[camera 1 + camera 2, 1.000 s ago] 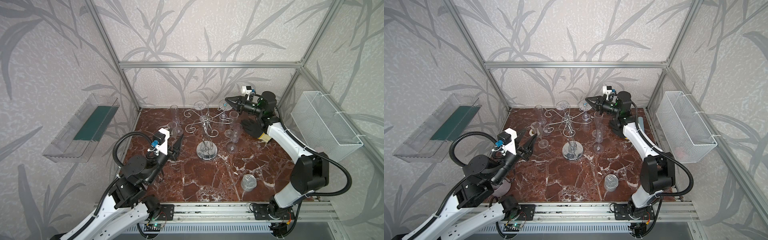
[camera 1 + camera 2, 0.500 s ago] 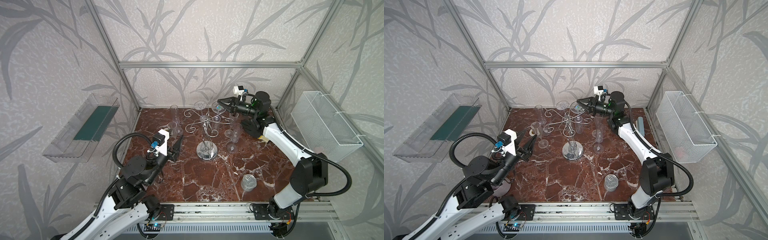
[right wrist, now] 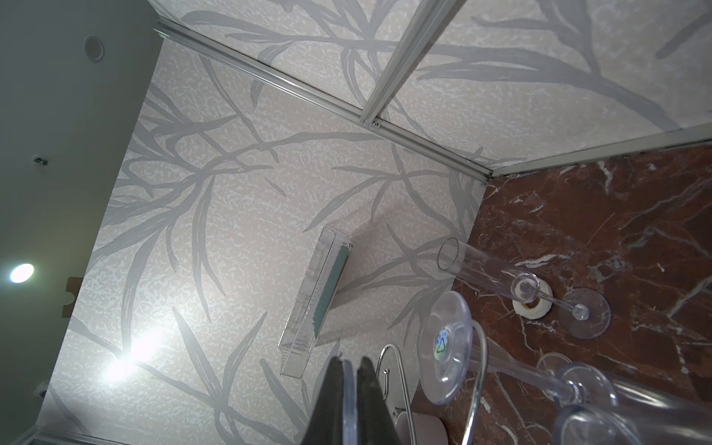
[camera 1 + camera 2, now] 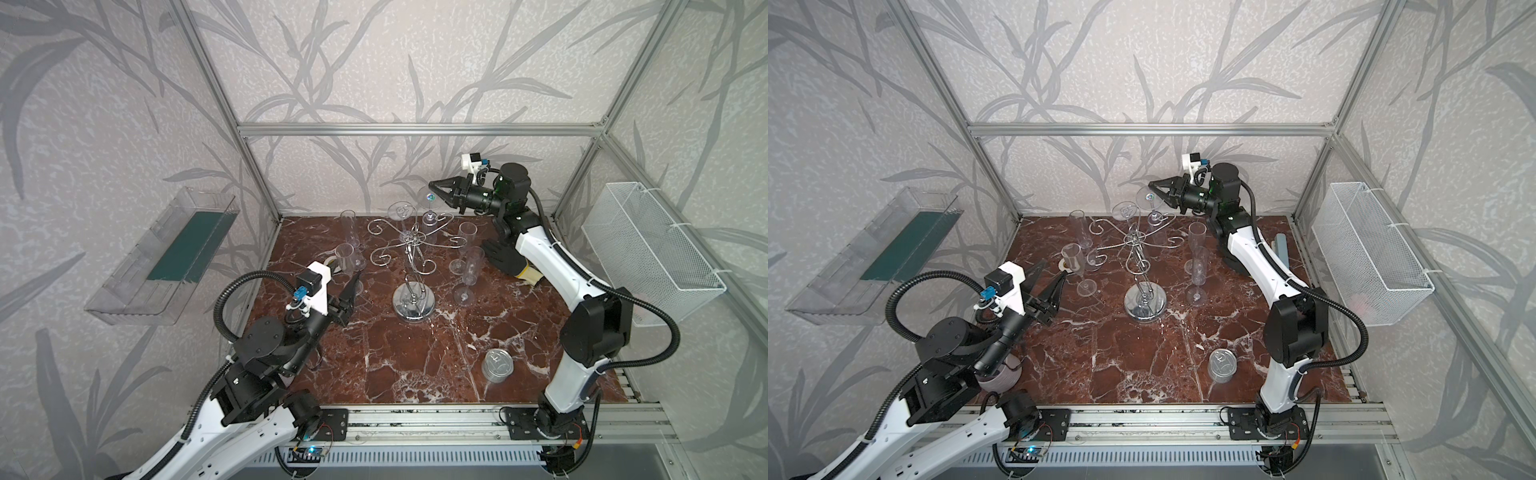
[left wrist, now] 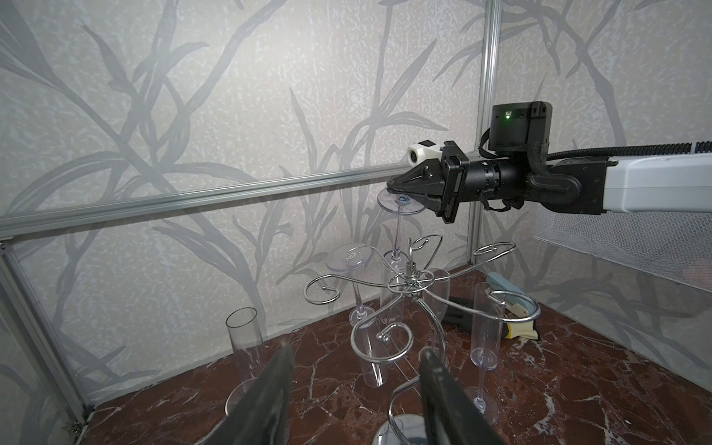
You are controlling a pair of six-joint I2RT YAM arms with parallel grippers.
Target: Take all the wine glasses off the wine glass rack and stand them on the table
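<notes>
Dark red marble makes the surface [image 4: 415,365], with grey leaf wallpaper all round it. Near the middle stands the wine glass rack [image 4: 409,249], thin and shiny, with curly arms on top. The wine glass [image 4: 430,199] hangs upside down by the back right curl of the rack. Its flat round foot is on top, its stem runs straight down, and its bowl is below, close to the wire arms. The foot sits higher than the curl. I cannot tell if the stem is inside the curl.

The right arm [image 4: 540,249] is the one at the glass. It reaches in from the right, stretched out almost flat, high above the surface. Its jaws are pressed together on the edge of the foot. The right wrist view shows the clear edge squeezed between the two dark fingers [image 3: 331,404]. So the glass is right at the jaws and hangs down from them.

The left arm [image 4: 270,353] is well apart from the glass, high at the front left, and points at the rack. Its jaws are spread and hold nothing.

I think the next move must go up and away from the rack, with the glass kept straight, so the bowl does not catch on the curl. A second glass [image 5: 348,258] hangs just beside it and could get bumped.
</notes>
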